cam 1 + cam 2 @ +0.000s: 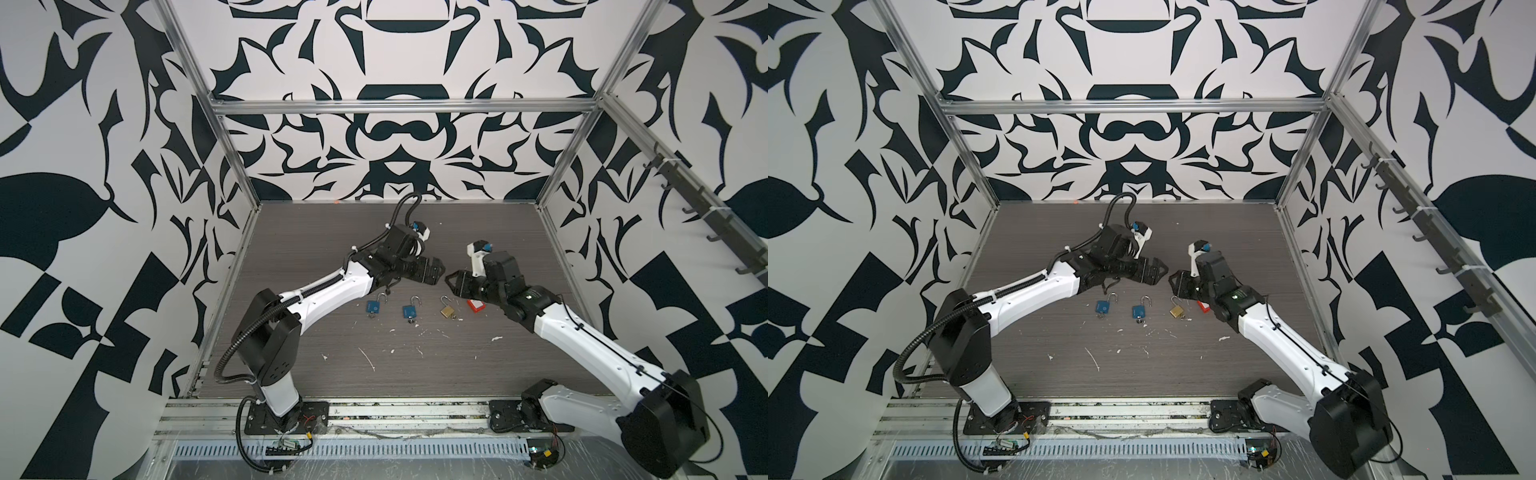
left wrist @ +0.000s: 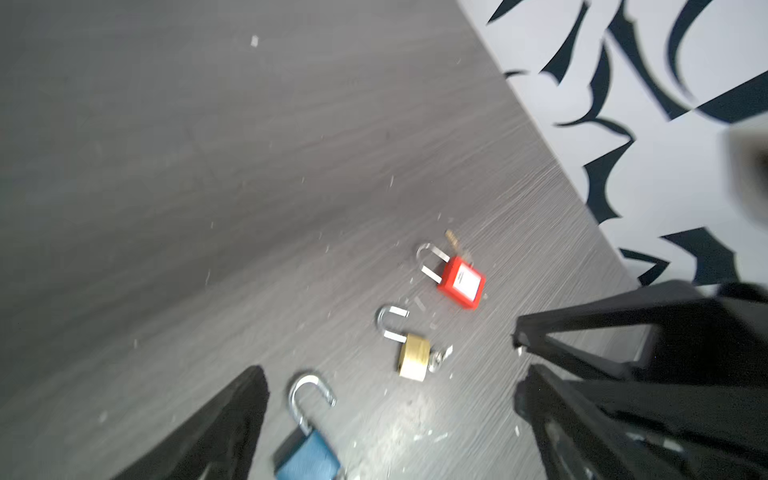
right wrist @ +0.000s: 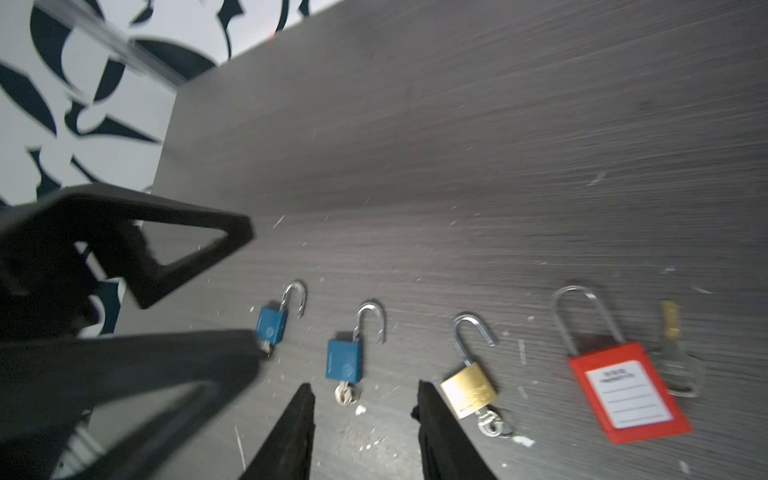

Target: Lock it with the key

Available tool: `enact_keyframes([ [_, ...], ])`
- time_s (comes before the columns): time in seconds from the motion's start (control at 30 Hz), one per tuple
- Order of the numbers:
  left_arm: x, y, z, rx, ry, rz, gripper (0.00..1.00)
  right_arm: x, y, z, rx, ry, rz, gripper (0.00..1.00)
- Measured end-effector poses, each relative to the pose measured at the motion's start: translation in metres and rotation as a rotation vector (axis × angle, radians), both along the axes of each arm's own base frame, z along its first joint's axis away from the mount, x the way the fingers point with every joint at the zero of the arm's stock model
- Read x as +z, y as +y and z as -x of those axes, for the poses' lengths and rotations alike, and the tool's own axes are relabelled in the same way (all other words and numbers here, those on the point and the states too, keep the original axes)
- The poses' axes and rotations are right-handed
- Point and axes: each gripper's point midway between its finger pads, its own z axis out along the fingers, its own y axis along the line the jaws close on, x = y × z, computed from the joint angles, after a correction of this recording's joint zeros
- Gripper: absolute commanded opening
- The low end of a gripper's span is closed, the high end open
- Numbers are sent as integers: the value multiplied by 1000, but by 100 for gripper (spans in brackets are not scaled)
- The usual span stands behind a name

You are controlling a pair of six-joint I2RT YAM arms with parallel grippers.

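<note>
Currently both arms reach in from their bases at the near edge and converge over the middle of the table (image 1: 316,232). The left gripper (image 1: 432,270) and right gripper (image 1: 451,282) are almost tip to tip, both raised clear of the surface just behind the row of padlocks.

Left arm: elbow lifted, white forearm shell angled up and inward. Its jaws are spread wide and carry nothing. In the right wrist view its fingers (image 3: 174,205) show as hollow black triangular frames.

Right arm: forearm slanted inward, wrist over the right end of the row. Its jaws are parted with bare table between the fingers (image 3: 291,440), and they grip nothing.

Four padlocks lie flat in a row, well apart from one another:
- Left blue padlock (image 1: 373,307): matte blue body, chrome shackle swung open.
- Middle blue padlock (image 1: 409,311): same make, shackle open, with a silver key (image 3: 345,392) in its base.
- Brass padlock (image 1: 447,311): rounded yellow-metal body, shackle open, and a key on a ring in its base.
- Red padlock (image 3: 627,390): flat red body with a white lined label. Both legs of its long, narrow shackle appear to meet the body. In both top views the right wrist partly covers it.

A loose key (image 3: 675,353) with a brass-coloured blade and pale bow lies on the table just beside the red padlock, in no lock.

The table is dark grey with fine straight grain, littered with white flecks (image 1: 368,357).
</note>
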Motion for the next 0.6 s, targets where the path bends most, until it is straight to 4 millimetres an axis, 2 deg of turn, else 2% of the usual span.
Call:
enact_keyframes([
  [0.1, -46, 19, 23, 25, 99, -61, 99, -21, 12, 9, 55, 67, 69, 43],
  [0.2, -63, 32, 40, 46, 147, -87, 99, -44, 21, 13, 97, 131, 156, 43],
  [0.27, -57, 37, 46, 57, 146, -74, 100, -58, 27, 15, 121, 160, 210, 43],
  [0.43, -23, 42, 54, 79, 94, -24, 100, -84, 40, 22, 173, 205, 332, 46],
  [0.6, -12, 66, 65, 123, 68, -55, 99, -86, 55, 29, 218, 179, 419, 50],
])
